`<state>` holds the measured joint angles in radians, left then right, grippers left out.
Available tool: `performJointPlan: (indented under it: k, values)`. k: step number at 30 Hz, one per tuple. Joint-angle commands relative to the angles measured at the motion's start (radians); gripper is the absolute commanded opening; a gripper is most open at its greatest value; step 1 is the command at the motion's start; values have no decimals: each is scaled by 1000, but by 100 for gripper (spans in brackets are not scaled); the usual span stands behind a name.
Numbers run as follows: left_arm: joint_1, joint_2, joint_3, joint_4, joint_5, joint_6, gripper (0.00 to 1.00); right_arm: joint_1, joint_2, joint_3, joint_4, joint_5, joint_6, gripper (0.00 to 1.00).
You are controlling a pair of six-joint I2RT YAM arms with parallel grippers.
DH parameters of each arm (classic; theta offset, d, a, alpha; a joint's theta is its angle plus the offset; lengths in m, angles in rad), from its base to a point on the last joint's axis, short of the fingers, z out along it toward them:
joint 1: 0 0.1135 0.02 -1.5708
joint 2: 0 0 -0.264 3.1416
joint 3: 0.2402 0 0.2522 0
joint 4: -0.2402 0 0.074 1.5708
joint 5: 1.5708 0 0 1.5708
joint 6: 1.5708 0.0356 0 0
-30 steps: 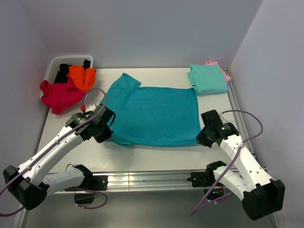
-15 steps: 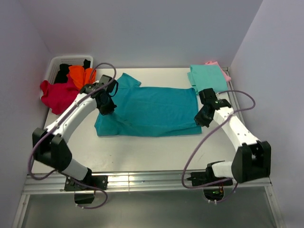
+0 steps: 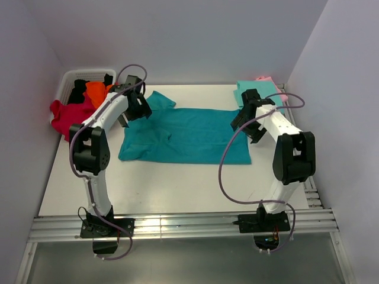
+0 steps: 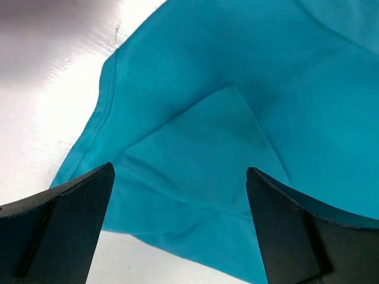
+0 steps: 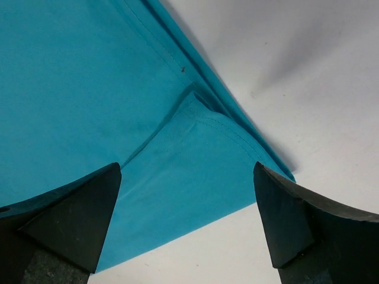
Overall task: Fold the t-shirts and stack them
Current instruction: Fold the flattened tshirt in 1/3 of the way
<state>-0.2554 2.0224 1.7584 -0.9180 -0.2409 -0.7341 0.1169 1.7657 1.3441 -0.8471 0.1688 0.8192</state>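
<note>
The deep teal-blue t-shirt (image 3: 183,139) lies doubled over into a long band across the middle of the white table (image 3: 177,189), its folded corners showing in both wrist views. The left gripper (image 3: 136,113) hangs above the shirt's far-left end and the right gripper (image 3: 247,131) above its far-right corner. Both have their fingers spread wide with nothing between them.

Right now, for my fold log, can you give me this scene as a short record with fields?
teal t-shirt: folded flat, mid-table
left gripper: jaws open over teal cloth
right gripper: jaws open over teal hem corner
mint-green t-shirt: folded, far right corner, pink t-shirt peeking beneath
basket: far left, holds black t-shirt and orange t-shirt; crimson t-shirt drapes out
</note>
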Motion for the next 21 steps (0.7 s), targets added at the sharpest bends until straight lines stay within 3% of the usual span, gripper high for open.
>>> performJointPlan:
  k: [1,6,14,16,21]
  values:
    - [-4,-146,62,-8,-12,-10,100,-6,-78,67,-38,63,-38,100]
    - [-4,-332,-55,-61,-35,-53,100,-5,-270,-44,-49,38,-51,100]
    - [-7,-648,-597,24,37,-181,99,0,-570,-417,28,-110,21,100]
    - [-11,-698,-724,65,71,-203,98,0,-601,-514,86,-164,37,99]
    - [-28,-722,-861,131,80,-241,98,3,-621,-628,180,-213,51,97]
